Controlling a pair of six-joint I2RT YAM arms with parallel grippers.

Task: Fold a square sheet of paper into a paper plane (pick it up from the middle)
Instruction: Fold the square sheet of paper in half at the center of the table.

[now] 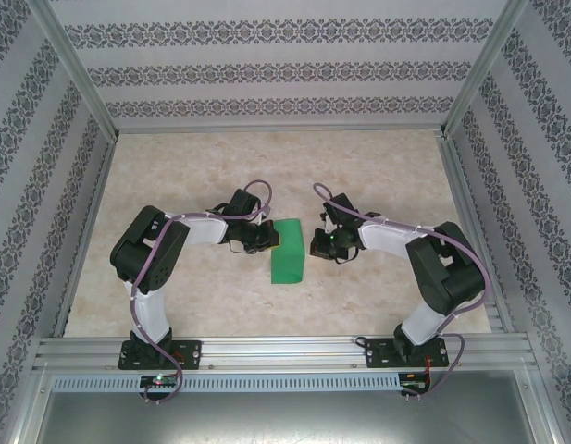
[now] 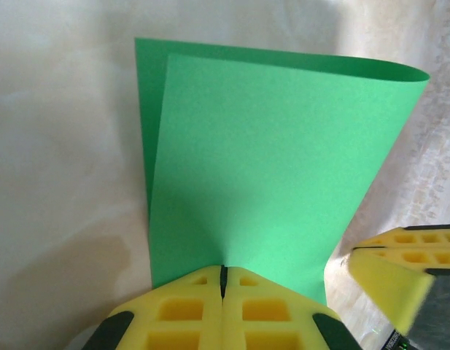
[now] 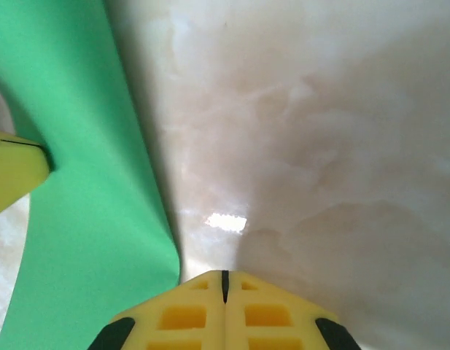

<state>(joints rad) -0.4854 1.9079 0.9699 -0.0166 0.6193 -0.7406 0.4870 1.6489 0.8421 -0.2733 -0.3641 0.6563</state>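
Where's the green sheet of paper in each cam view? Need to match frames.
Top external: green sheet of paper just below frame centre.
Left wrist: green sheet of paper fills the middle, doubled over.
Right wrist: green sheet of paper down the left side.
Shared landmark: left gripper, shut on the sheet's edge; its yellow tip sits at right wrist's left edge.
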